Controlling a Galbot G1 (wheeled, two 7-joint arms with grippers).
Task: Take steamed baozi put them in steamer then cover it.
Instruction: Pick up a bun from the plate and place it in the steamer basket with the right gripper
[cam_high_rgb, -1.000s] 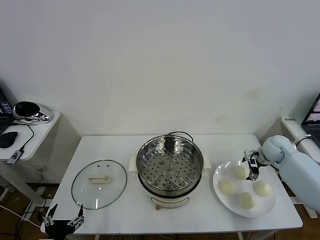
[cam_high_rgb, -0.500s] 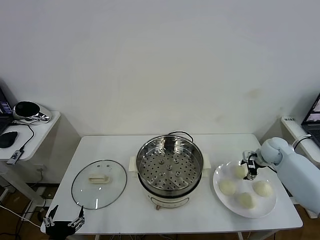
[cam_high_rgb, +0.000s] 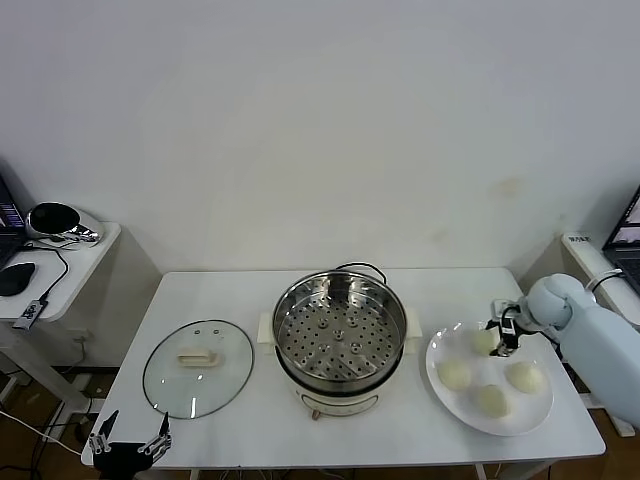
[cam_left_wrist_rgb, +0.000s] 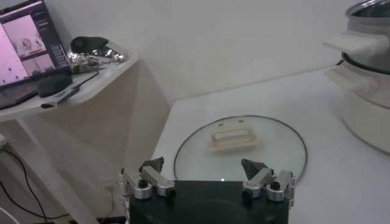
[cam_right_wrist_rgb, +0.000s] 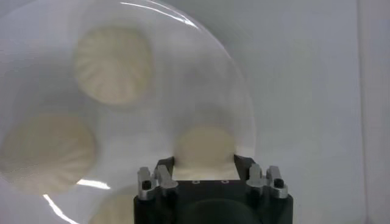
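Observation:
The steamer (cam_high_rgb: 340, 335) stands mid-table with its perforated tray bare. The cover (cam_high_rgb: 198, 366) lies flat to its left, also seen in the left wrist view as the cover (cam_left_wrist_rgb: 240, 152). Several steamed baozi rest on a white plate (cam_high_rgb: 432, 362) at the right. My right gripper (cam_high_rgb: 500, 336) is down at the plate's far side, its jaws pressed on both sides of one baozi (cam_right_wrist_rgb: 205, 148). Other baozi (cam_right_wrist_rgb: 114, 73) (cam_right_wrist_rgb: 46, 152) lie loose on the plate (cam_right_wrist_rgb: 177, 91). My left gripper (cam_high_rgb: 128, 442) hangs open off the table's front left corner, nothing between its fingers (cam_left_wrist_rgb: 152, 165).
A side table (cam_high_rgb: 75, 255) at the far left carries a mouse, a cable and a shiny object. A black cord (cam_high_rgb: 360, 268) runs behind the steamer. The steamer's base (cam_left_wrist_rgb: 365, 91) shows in the left wrist view beyond the lid.
The right gripper's jaws have shut onto the baozi at the plate's far side. The left arm has barely moved.

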